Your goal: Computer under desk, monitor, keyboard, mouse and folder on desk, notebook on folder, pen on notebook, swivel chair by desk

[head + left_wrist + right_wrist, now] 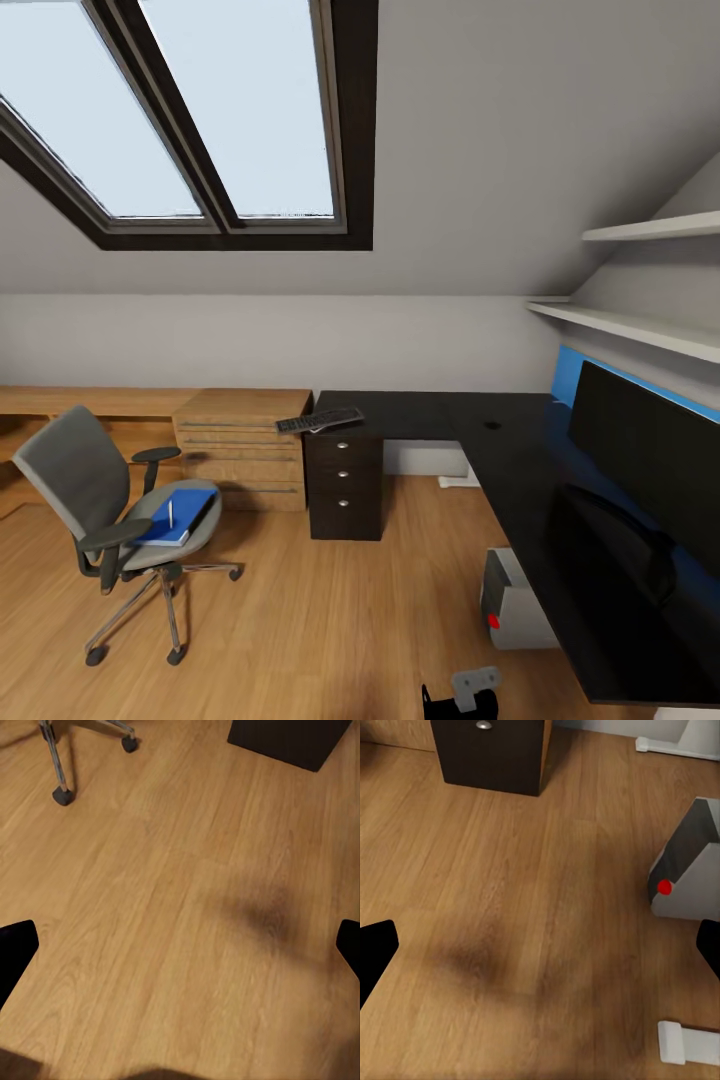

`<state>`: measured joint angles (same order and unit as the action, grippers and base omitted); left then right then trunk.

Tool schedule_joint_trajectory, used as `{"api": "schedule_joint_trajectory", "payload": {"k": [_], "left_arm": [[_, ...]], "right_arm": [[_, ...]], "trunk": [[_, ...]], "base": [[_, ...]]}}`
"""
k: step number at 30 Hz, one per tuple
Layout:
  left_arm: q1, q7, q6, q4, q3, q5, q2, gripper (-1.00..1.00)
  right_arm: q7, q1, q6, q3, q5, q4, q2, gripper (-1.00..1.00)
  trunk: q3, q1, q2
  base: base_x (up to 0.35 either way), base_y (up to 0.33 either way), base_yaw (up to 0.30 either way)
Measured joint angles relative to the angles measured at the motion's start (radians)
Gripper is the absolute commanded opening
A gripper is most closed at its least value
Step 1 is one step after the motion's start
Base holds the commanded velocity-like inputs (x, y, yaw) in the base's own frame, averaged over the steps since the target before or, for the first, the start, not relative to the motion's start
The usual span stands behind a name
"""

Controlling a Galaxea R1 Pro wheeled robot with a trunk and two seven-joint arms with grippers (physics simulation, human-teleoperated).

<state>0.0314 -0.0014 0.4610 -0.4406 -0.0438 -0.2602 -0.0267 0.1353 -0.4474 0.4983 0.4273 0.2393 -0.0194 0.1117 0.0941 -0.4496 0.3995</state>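
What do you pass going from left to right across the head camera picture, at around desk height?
Swivel chair with the blue folder on its seat → wooden drawer cabinet → keyboard → black drawer pedestal → computer under the desk → monitor.

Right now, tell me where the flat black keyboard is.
In the head view, the flat black keyboard lies on the black-topped desk's left end, above the black drawer pedestal, overhanging toward the light wooden cabinet.
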Motion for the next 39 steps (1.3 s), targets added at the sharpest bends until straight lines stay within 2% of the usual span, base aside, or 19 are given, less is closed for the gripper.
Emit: {"api": "schedule_joint_trajectory", "payload": {"k": [39], "left_arm": [[0.000,0.005,-0.004,0.005,-0.001,-0.003,0.001,1.00]], "right_arm": [[-0.001,0.000,0.001,0.002,-0.001,-0.001,0.003,1.00]], "trunk": [[0.000,0.000,0.000]], "base": [[0.000,0.000,0.000]]}}
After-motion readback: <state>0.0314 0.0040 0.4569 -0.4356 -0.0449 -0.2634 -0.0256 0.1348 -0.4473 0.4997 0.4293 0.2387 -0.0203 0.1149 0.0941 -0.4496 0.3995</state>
